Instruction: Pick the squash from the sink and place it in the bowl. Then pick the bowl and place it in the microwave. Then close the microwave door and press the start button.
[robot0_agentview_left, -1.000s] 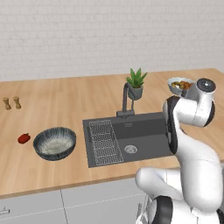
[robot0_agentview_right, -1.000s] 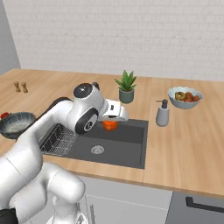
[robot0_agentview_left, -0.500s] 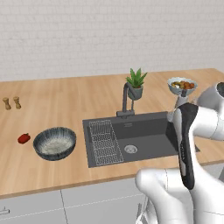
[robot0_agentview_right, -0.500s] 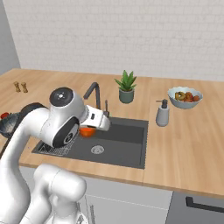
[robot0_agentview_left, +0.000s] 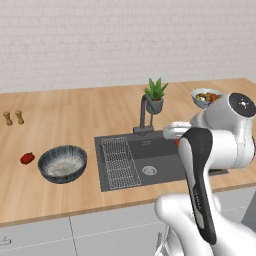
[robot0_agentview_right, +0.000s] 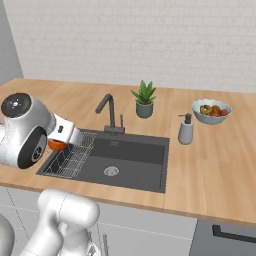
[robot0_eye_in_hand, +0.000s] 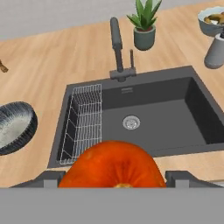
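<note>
Wooden counter (robot0_agentview_left: 75, 110): runs wall to wall beneath a white tiled backsplash. Sink (robot0_eye_in_hand: 153, 127): dark grey, recessed at mid-counter; wire rack (robot0_eye_in_hand: 85, 120) in one end, round drain (robot0_eye_in_hand: 131, 122) on basin floor, dark faucet (robot0_agentview_right: 107, 112) at back rim. Arm (robot0_agentview_left: 210, 150): folded tightly, elbow raised, forearm doubled back over near edge of sink, hand raised above counter level and looking forward and down across basin. Bowl (robot0_agentview_left: 62, 163): ribbed dark outside, speckled pale inside, on counter beside rack end of sink, upright. Potted plant (robot0_agentview_right: 144, 101): behind faucet. Fruit bowl (robot0_agentview_right: 212, 111) and soap dispenser (robot0_agentview_right: 186, 130): on far side of sink. Gripper (robot0_eye_in_hand: 113, 181): jaws wide, clamped on either flank of squash. Squash (robot0_eye_in_hand: 113, 168): orange, held between finger tips, clear of basin.
</note>
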